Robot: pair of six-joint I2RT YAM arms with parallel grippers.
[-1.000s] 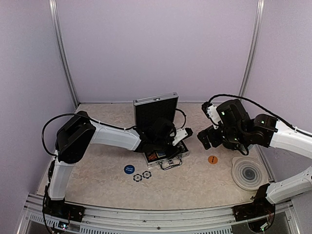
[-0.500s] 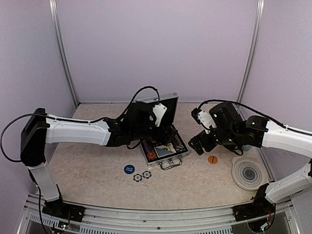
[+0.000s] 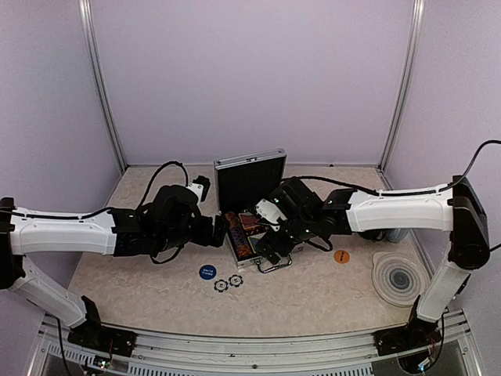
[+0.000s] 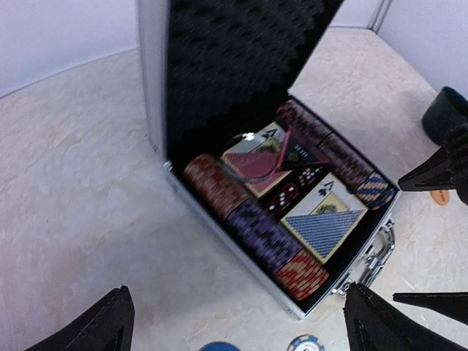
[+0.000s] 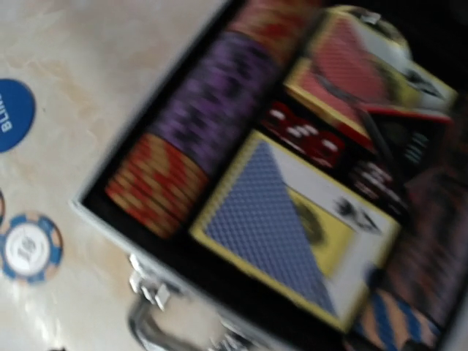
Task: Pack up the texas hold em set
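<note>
Blue button (image 5: 12,114) with white "BLIN" lettering

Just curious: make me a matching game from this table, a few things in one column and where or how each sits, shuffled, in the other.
Things: 1 blue deck; 2 orange button; 3 blue button; 4 case lid.
Places: A standing upright, open; B on the table, right of the case; C inside the case, by the handle; D on the table beside two loose chips.
Pairs: 1-C; 2-B; 3-D; 4-A.
</note>
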